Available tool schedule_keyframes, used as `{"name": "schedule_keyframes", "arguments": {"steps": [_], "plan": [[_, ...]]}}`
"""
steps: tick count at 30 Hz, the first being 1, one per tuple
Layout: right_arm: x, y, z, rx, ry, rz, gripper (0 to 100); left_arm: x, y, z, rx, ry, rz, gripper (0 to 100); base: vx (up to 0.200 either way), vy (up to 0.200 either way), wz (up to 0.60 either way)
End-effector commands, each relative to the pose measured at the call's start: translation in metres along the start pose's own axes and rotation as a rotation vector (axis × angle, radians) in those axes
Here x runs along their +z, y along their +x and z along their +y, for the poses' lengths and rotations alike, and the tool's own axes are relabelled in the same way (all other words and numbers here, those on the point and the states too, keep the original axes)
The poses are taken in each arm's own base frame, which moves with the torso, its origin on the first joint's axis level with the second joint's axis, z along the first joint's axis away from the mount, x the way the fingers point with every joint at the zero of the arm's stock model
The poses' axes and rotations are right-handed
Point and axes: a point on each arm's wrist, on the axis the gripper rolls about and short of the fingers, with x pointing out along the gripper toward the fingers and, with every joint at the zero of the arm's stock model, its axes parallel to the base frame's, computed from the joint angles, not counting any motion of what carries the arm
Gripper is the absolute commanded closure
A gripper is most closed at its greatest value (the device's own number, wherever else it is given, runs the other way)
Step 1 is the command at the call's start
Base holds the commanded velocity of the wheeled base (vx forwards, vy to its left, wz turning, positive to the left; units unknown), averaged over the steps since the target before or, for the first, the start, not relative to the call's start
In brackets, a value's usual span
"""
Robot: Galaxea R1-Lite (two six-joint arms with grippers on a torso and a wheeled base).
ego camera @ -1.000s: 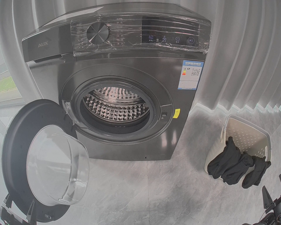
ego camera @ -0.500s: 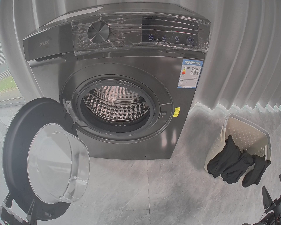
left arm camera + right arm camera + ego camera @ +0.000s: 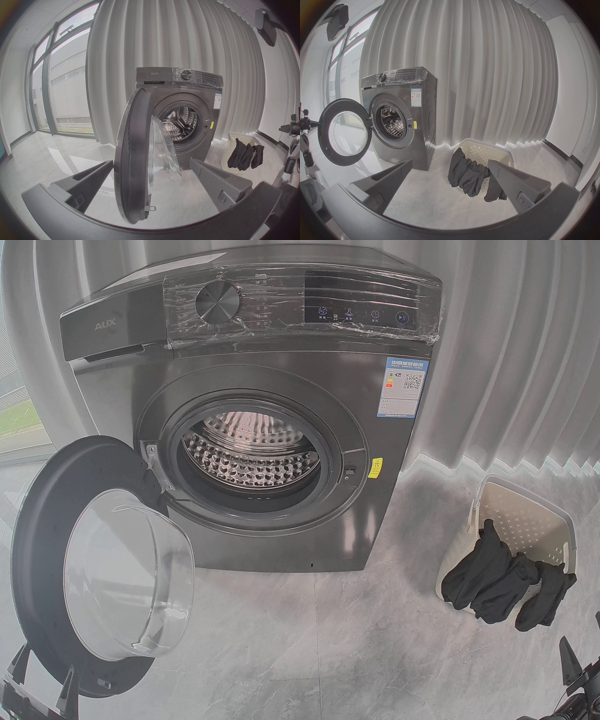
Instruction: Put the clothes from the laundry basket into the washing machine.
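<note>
Snagging looms: black clothes (image 3: 506,580) drape over the rim of the laundry basket (image 3: 531,515) right of the washing machine (image 3: 250,365), so the right gripper (image 3: 450,162), jaws spread empty like those of the left gripper (image 3: 150,161), may tip the basket when lifting.

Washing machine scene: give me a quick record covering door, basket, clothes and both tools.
washing machine: front loader, on the floor
door: swung wide open toward robot's left
laundry basket: on floor, right of machine
clothes: dark, draped over basket's front rim
left tool: open, holding nothing, near the door
right tool: open, holding nothing, facing the basket
</note>
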Motion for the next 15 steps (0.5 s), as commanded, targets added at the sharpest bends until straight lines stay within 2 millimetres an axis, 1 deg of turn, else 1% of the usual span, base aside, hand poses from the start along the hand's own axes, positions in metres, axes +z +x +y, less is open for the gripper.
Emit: {"name": "schedule_keyframes", "arguments": {"steps": [1, 10, 15], "plan": [[-0.0048, 0.0014, 0.0005, 0.004, -0.002, 0.021, 0, -0.0052, 0.0004, 0.0, 0.001, -0.001, 0.006, 0, 0.0, -0.2, 0.0], [-0.0048, 0.0014, 0.0005, 0.004, -0.002, 0.021, 0, -0.0052, 0.0004, 0.0, 0.001, -0.001, 0.006, 0, 0.0, -0.2, 0.0], [-0.0048, 0.0014, 0.0005, 0.004, -0.004, 0.021, 0, -0.0052, 0.0004, 0.0, 0.001, -0.001, 0.006, 0, 0.0, 0.0, 0.0]]}}
